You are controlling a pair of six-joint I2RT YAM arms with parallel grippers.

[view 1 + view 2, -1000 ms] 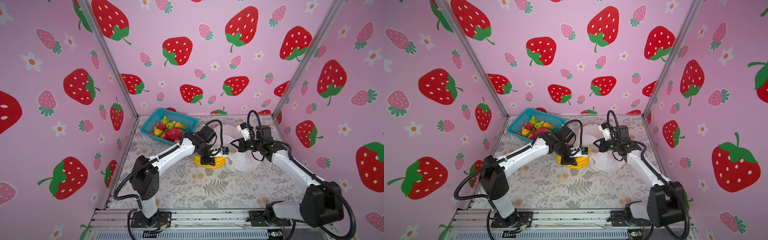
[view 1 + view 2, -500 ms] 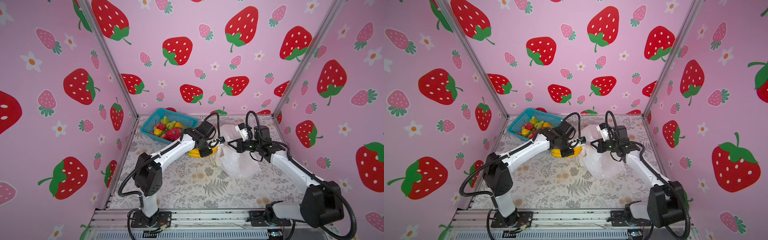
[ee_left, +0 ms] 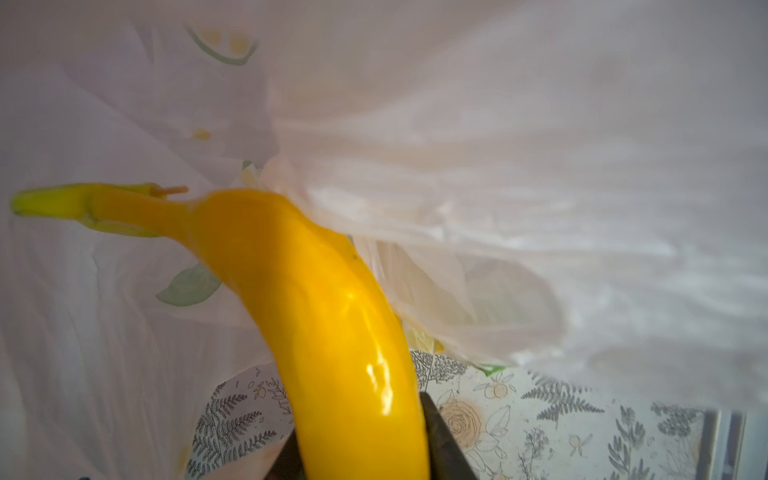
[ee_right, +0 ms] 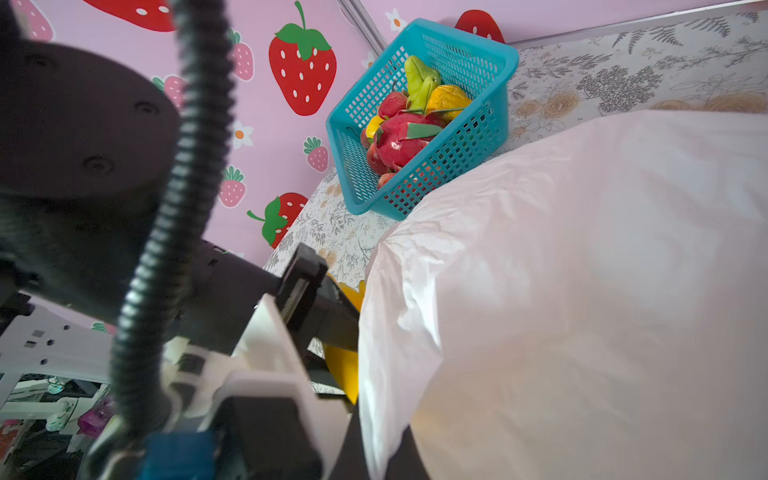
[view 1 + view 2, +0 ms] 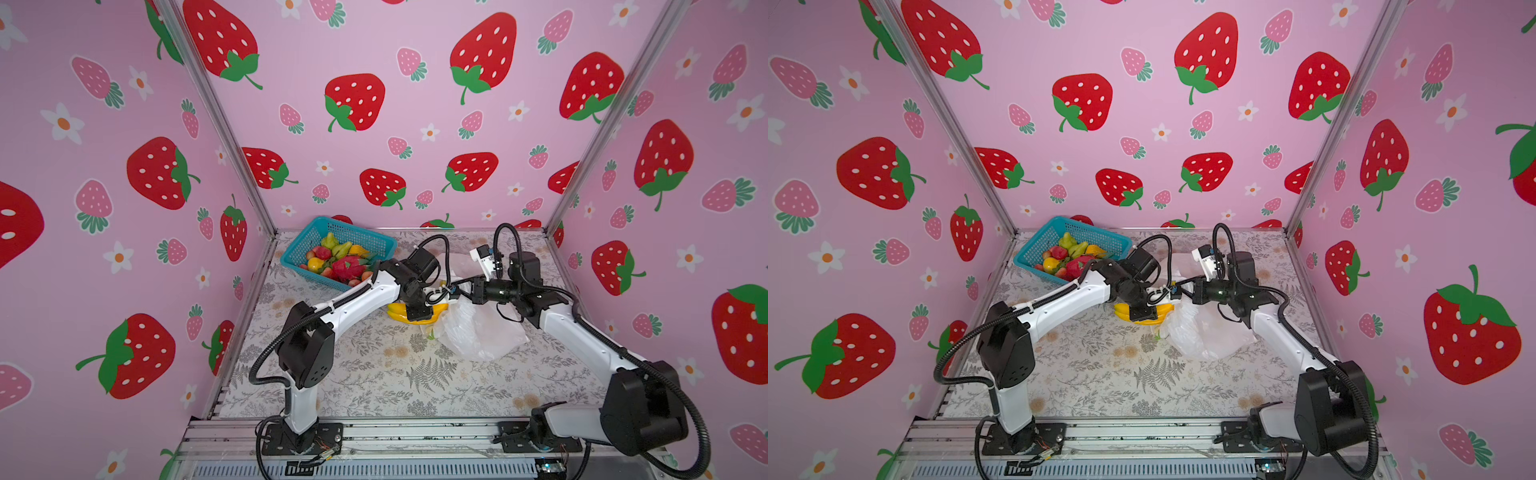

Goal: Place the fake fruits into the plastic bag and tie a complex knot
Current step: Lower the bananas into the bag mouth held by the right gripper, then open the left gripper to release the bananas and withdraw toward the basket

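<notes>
My left gripper (image 5: 419,312) (image 5: 1144,314) (image 3: 361,436) is shut on the yellow banana bunch (image 5: 398,311) (image 5: 1120,310) (image 3: 332,311), low over the table at the mouth of the plastic bag (image 5: 484,332) (image 5: 1210,332) (image 3: 519,166) (image 4: 582,291). In the left wrist view the banana's green stem end reaches in among the bag's white folds. My right gripper (image 5: 454,291) (image 5: 1177,291) (image 4: 374,449) is shut on the bag's upper edge and holds it raised. The other fake fruits (image 5: 340,262) (image 5: 1069,259) (image 4: 407,133) lie in the basket. No knot shows.
A teal mesh basket (image 5: 305,245) (image 5: 1036,247) (image 4: 469,45) stands at the back left by the pink wall. The two wrists are close together over the table's middle. Floral table covering (image 5: 395,386) lies in front of the bag.
The left gripper kept hold of the banana, swung it a little left and back, then brought it to the bag's mouth. The right gripper drew the bag's edge up, spreading the bag.
</notes>
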